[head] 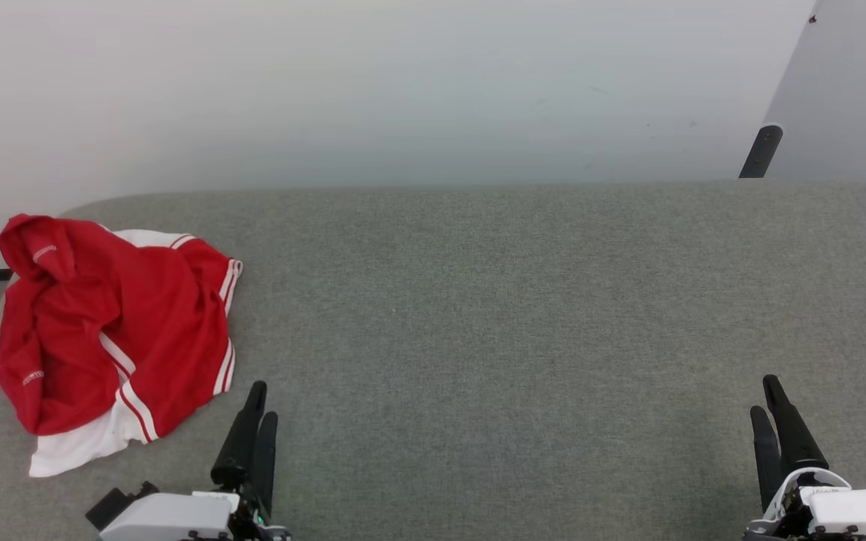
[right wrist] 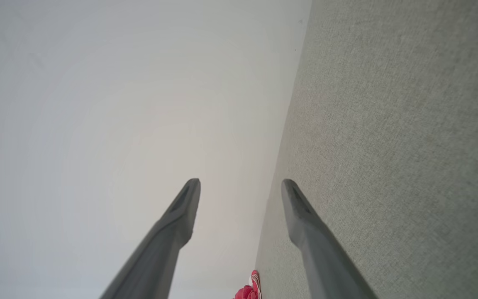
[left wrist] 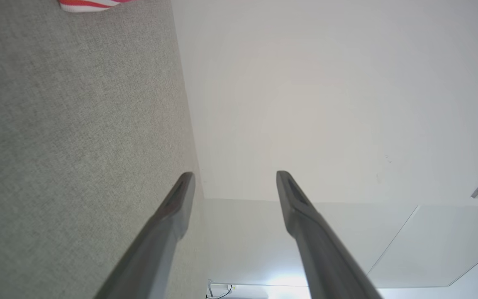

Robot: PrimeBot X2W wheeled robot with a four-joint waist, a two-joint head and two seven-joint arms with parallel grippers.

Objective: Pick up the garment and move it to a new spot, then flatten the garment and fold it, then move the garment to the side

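Now, garment [head: 113,330]: we've got it crumpled in a red heap at nine o'clock on the grey table [head: 523,315], with a white sleeve spilling toward seven o'clock and nothing touching it.
Left gripper [head: 264,402]: low at seven o'clock, fingers spread wide and carrying nothing, just beside the heap's lower edge.
Right gripper [head: 763,394]: down at five o'clock, equally wide and empty, well apart from the cloth.
Step in hand: we judge it's the pick-up, not yet begun.
Doing it well: we'd swing the left gripper toward ten o'clock and drop onto a raised fold rather than the flat white hem. We'd pinch enough layers to lift one bundle, then carry it to the bare middle at twelve o'clock.
Risk: the heap sits near the table's nine o'clock edge, so a shallow pinch could drag it off.
Head view: it gives us the whole heap and both grippers' layout.
Left wrist view: it gives us the finger gap plainly, plus striped trim [left wrist: 89,4] at eleven o'clock.
Right wrist view: we see its own gap and a red cloth sliver [right wrist: 249,290] at six o'clock, too small to identify.
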